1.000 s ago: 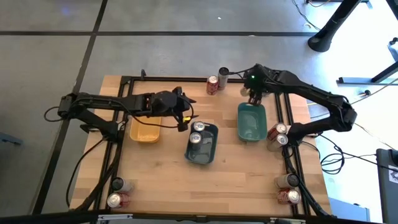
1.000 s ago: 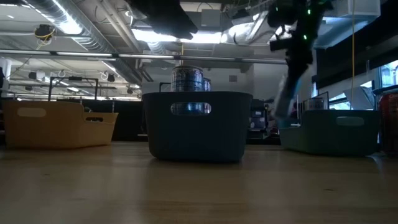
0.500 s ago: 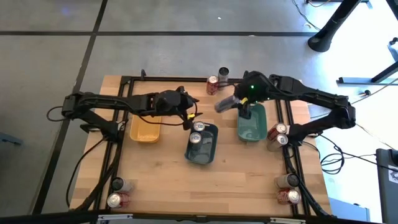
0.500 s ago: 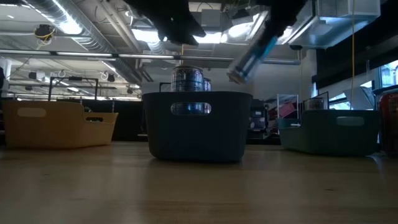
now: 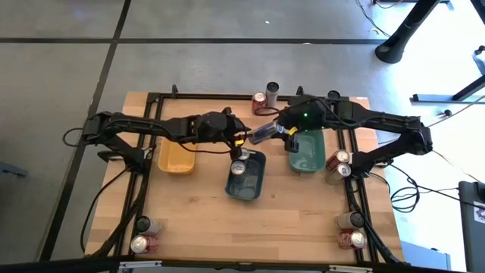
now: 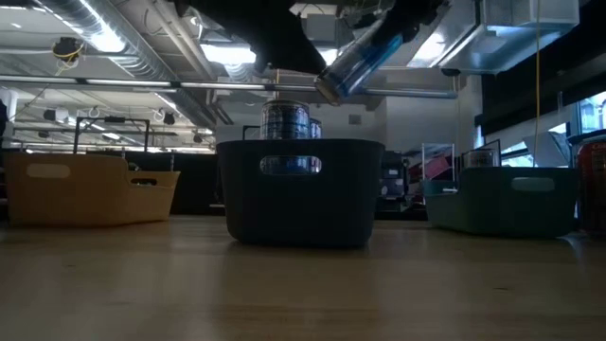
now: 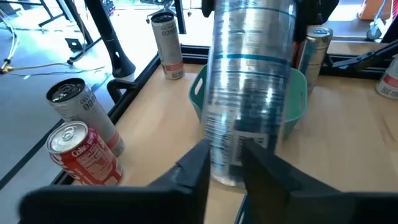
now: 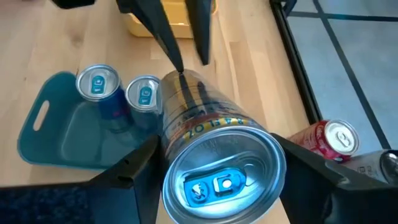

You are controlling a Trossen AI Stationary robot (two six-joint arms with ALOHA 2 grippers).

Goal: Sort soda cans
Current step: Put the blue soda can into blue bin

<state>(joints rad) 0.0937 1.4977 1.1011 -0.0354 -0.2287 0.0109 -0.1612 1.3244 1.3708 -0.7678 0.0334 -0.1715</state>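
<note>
A silver soda can with teal markings (image 5: 261,134) (image 6: 365,57) hangs slanted in the air between the grey-blue tray (image 5: 256,189) and the teal tray (image 5: 307,155). My right gripper (image 8: 224,186) (image 5: 288,127) is shut on its top end. My left gripper (image 7: 225,168) (image 5: 241,140) reaches in from the table's left. Its fingertips stand a narrow gap apart at the can's bottom end. Two more silver cans (image 5: 239,161) stand upright in the grey-blue tray. My right gripper pinches the can's wall near its top end (image 8: 171,186) between its two fingers. The fingers come from the table's right, slanting down, and lie along the can. The can is lifted clear and tilted, its bottom end lower and toward the table's left. My left gripper's fingertips (image 8: 179,67) are at the can's bottom end (image 7: 227,177); whether they touch it I cannot tell.
A yellow tray (image 5: 176,159) lies at the left. Loose cans stand at the far edge (image 5: 259,102), the right edge (image 5: 341,163), the near right corner (image 5: 351,231) and the near left corner (image 5: 141,235). Bare wood lies along the near middle.
My right gripper has risen and carried the can from over the teal tray's far end toward the table's left. The can has tipped into a slant. My left gripper has gone toward the table's right and a little down, up to the can's bottom end.
</note>
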